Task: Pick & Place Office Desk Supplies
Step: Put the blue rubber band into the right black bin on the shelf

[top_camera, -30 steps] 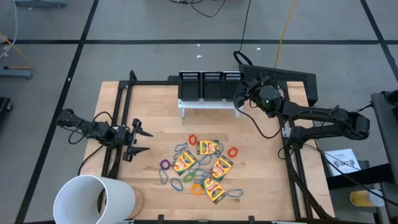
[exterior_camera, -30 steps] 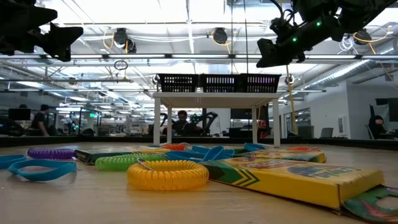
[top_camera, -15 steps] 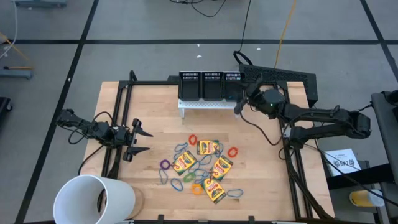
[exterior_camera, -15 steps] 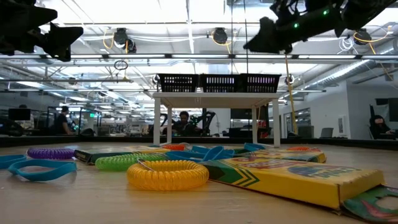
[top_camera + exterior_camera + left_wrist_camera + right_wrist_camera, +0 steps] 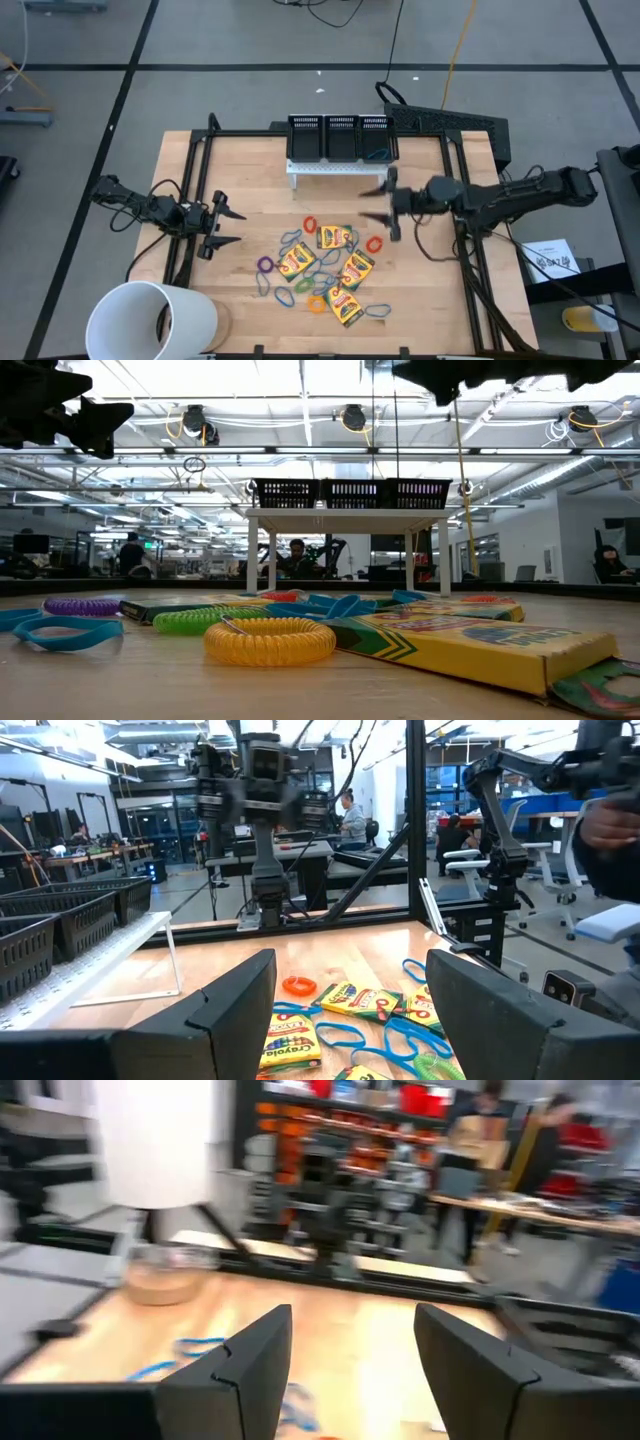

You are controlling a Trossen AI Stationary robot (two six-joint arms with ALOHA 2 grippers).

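Note:
Several yellow-and-green crayon boxes (image 5: 335, 237) (image 5: 297, 262) (image 5: 343, 305) lie flat at the table's middle, with rubber bands among them: red (image 5: 310, 224), orange (image 5: 374, 243) and purple (image 5: 265, 265). They also show in the left wrist view (image 5: 360, 1000). In the low view a yellow band (image 5: 270, 640) and a box (image 5: 480, 645) lie close. My right gripper (image 5: 383, 207) is open and empty above the table, right of the pile and near the orange band, pointing toward the table's left. My left gripper (image 5: 226, 227) is open and empty left of the pile.
Three black mesh bins (image 5: 340, 137) stand on a white rack (image 5: 335, 167) at the far edge. Something blue lies in the right bin (image 5: 377, 154). A large white cup (image 5: 150, 320) lies at the near left corner. Black frame rails (image 5: 190, 200) (image 5: 462, 250) run along both sides.
My right gripper has swung away from the right bin toward the table's near edge. It now hovers right of the pile and has turned to point toward the table's left. The supplies have not moved.

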